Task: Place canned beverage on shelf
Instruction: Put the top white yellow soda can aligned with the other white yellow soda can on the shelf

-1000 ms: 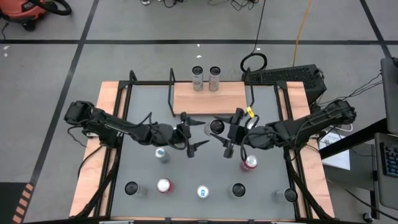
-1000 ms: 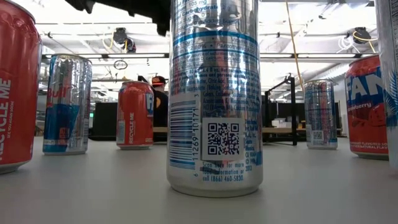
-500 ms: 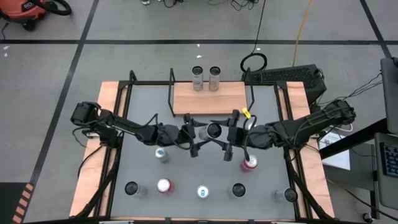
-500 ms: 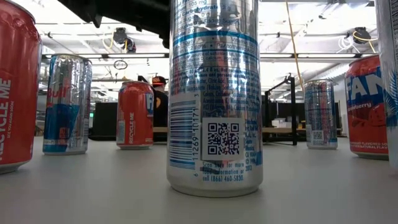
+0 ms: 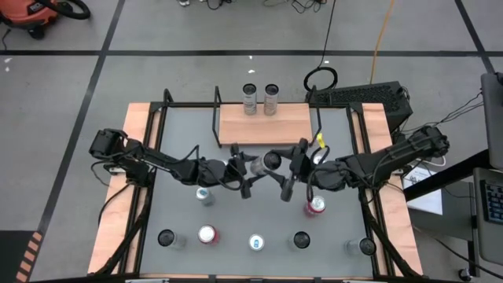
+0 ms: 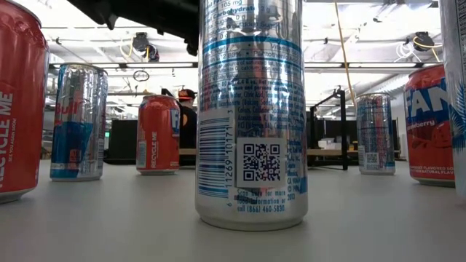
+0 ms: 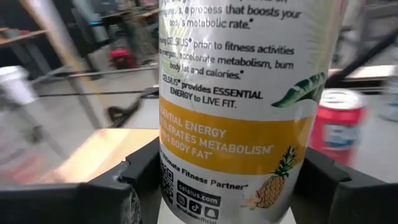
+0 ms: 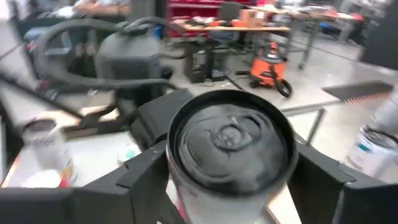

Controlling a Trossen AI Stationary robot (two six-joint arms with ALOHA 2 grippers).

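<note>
**Can held between both arms, short of the shelf**

The two arms meet over the middle of the surface. The left gripper has its jaws clamped on the sides of the white and yellow can. The right gripper sits around the same can from the other side, at its lid end. I cannot tell whether its jaws grip or stand just clear. The can is just in front of the shelf, not on it. Two silver cans stand at the board's far edge.
</note>
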